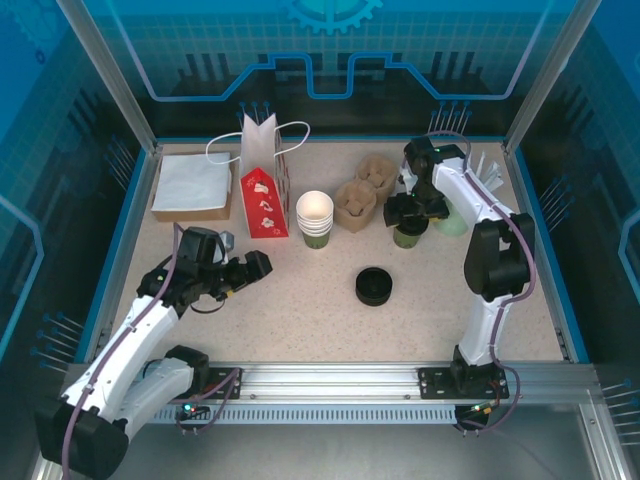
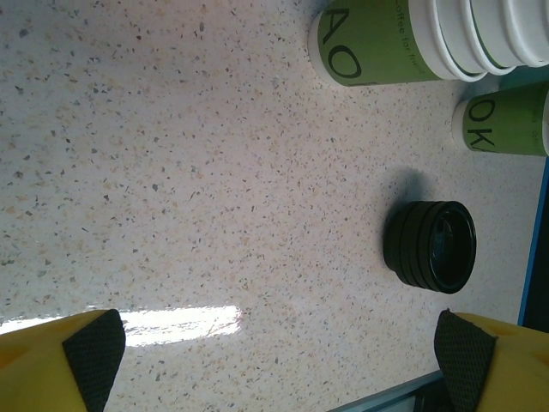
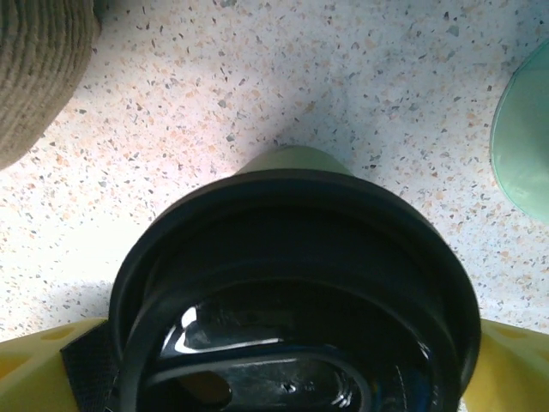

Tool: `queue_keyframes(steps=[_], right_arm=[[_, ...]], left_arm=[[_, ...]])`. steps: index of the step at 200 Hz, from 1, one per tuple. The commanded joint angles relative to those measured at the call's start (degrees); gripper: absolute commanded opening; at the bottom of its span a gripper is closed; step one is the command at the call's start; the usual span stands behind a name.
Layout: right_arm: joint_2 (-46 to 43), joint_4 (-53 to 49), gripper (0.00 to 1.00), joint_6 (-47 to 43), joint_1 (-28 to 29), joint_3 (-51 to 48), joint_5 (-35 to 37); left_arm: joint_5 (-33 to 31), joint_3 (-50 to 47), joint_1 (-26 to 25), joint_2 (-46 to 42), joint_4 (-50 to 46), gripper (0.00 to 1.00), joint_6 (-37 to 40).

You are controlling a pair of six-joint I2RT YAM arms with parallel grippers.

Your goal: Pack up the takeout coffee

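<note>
Near left, the left gripper (image 1: 240, 272) hangs over the table (image 1: 300, 325), fingers spread wide apart. Mid-table sits a stack of black lids (image 1: 374, 287). Far right, the right gripper (image 1: 414, 210) clamps a black lid (image 3: 292, 283) sitting atop the takeout coffee (image 1: 407, 238).

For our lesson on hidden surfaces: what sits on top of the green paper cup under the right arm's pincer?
A round black plastic lid sits on the green paper cup, between the fingers of the right pincer. The lid covers the cup's inside, so any contents are hidden.
</note>
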Motion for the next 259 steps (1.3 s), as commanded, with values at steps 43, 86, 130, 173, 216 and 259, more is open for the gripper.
queue_keyframes(steps=[43,86,130,173,216,259], right_arm=[[-6.79,-3.72,1.0,0.4,-1.46,1.13,-0.1],[-18.76,-3.01,1.0,0.18,-1.66,-2.37,-0.73],[-36.37,3.65,0.96,0.99,-1.48,-11.56,-8.22],[-51.96,14.19,0.93,11.05,-1.42,-26.11,-18.67],[-54.53,11.31,0.91,12.14,-1.22,-28.92,-16.4],[-56.28,10.92,0.91,11.97,-1.23,-30.17,-15.39]], left_arm=[[0.62,3.16,0.59,0.58,-1.66,0.98,1.17],[-0.36,4.66,0.84,0.27,-3.42,0.98,2.11],[-1.61,10.12,1.25,-0.27,-7.01,0.96,3.17],[-8.94,28.17,1.38,6.07,-18.08,0.89,8.79],[-20.32,50.67,1.43,20.04,-27.85,0.82,16.93],[-30.41,66.91,1.47,35.4,-32.62,0.79,22.99]])
